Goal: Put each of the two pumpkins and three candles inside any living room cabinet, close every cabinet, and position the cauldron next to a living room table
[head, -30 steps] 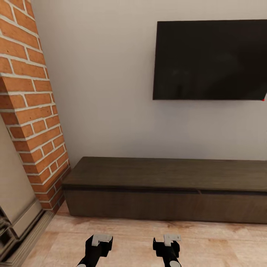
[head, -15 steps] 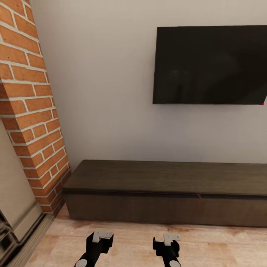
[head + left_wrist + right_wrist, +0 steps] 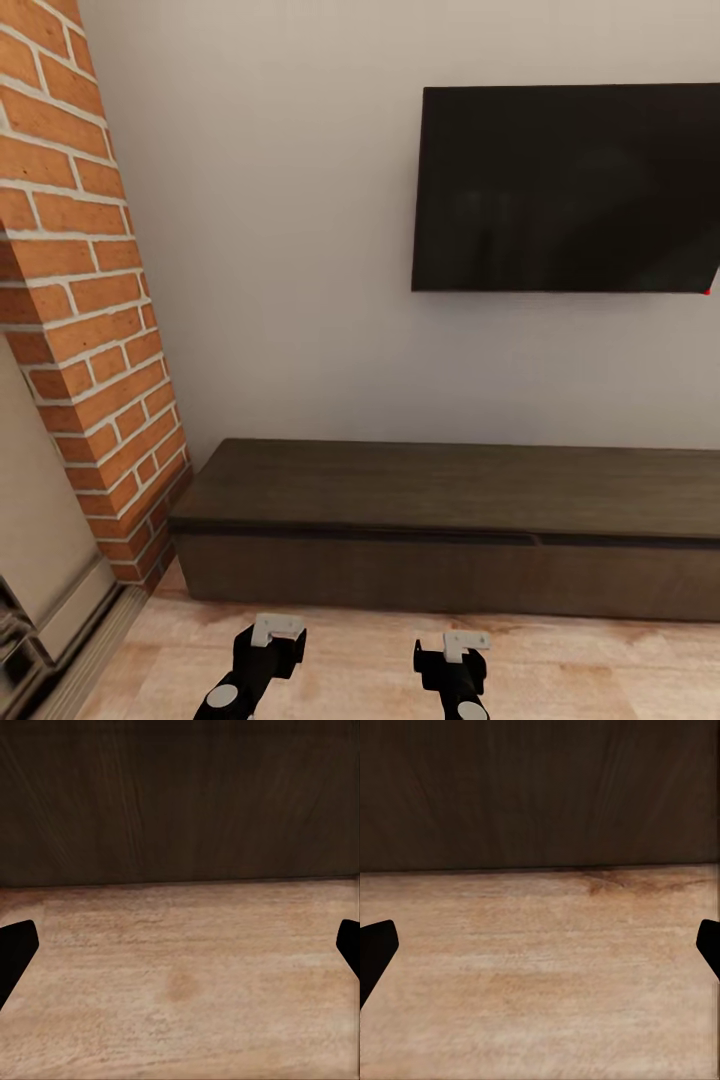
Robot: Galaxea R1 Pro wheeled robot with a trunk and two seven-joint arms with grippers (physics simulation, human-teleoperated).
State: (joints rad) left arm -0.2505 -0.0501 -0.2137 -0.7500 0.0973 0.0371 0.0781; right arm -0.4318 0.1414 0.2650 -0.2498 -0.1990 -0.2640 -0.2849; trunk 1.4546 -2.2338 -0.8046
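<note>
Cabinet (image 3: 450, 530) drawers shut, right end cut off, both grippers (image 3: 180, 945) (image 3: 540, 945) spread, empty, fingertips barely visible

Two black arms, left arm (image 3: 262, 660) and right arm (image 3: 452, 668), each topped by a pale grey block, round grey joint caps, black fingers (image 3: 15, 952)

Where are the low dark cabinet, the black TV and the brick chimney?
cabinet (image 3: 440, 485): head view, on its flat top.
TV (image 3: 570, 190): head view, middle of the black screen.
brick chimney (image 3: 85, 300): head view, on its brick face.
</note>
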